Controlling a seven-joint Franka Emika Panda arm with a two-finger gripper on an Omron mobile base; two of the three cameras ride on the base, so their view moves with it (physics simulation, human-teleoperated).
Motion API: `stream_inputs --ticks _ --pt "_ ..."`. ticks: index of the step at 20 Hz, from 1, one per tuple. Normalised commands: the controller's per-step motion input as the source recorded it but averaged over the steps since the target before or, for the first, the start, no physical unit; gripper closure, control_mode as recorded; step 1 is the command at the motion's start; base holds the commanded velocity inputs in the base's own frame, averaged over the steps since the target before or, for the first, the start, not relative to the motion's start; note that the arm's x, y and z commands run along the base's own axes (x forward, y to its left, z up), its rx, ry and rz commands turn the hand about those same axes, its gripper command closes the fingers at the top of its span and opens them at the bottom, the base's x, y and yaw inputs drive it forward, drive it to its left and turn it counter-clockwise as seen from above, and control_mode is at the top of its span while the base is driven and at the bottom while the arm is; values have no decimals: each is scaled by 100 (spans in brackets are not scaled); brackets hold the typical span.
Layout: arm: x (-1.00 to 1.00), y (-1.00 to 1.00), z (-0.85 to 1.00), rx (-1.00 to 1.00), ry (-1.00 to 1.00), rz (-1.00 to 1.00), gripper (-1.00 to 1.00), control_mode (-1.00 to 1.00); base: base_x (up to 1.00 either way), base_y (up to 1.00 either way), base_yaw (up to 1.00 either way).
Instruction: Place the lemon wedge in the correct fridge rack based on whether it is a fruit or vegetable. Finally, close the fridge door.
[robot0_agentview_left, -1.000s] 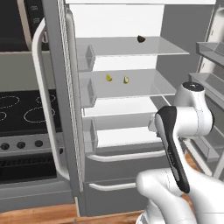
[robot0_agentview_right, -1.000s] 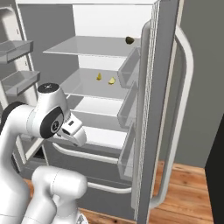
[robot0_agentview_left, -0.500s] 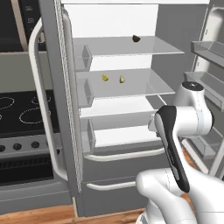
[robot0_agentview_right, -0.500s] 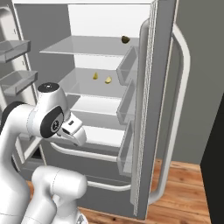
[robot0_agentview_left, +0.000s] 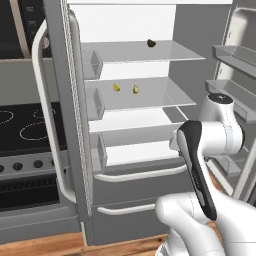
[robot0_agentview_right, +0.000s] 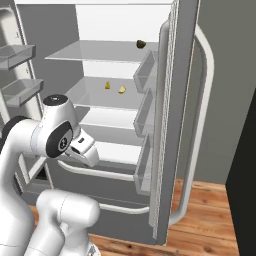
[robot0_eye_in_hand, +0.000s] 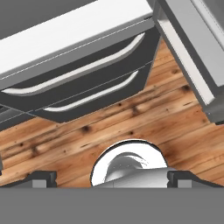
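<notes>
From the left base view I see the base has rolled rightwards since a second ago: the stove (robot0_agentview_left: 15, 150) and the left fridge door (robot0_agentview_left: 65, 125) have slid over in frame, while nothing inside the fridge has moved. The lemon wedge (robot0_agentview_left: 116, 87) lies on the fridge rack (robot0_agentview_left: 165, 97), just beside a second, duller yellow piece (robot0_agentview_left: 135, 89); the dark brown lump (robot0_agentview_left: 151, 43) sits on the shelf above. In the right base view the wedge (robot0_agentview_right: 107, 85) rests well back on that lower rack (robot0_agentview_right: 85, 92), and the near door stands edge-on, still open. In the hand view the gripper (robot0_eye_in_hand: 112, 177) points down at the wooden floor (robot0_eye_in_hand: 144, 113) and the drawer fronts (robot0_eye_in_hand: 87, 92), jaws spread wide and empty. I judge placing is finished; the drive looks like lining up to shut the doors.
</notes>
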Motion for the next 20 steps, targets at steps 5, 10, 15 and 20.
stream_inputs --ticks 5,10,15,20 --pt "0 0 0 0 0 0 -100 100 -6 5 -1" --pt "0 0 0 0 0 0 -100 100 0 0 0" --pt "-38 14 4 0 -14 3 -100 -100 -9 0 0" --pt "-53 69 52 -6 -35 18 -100 -100 0 0 0"
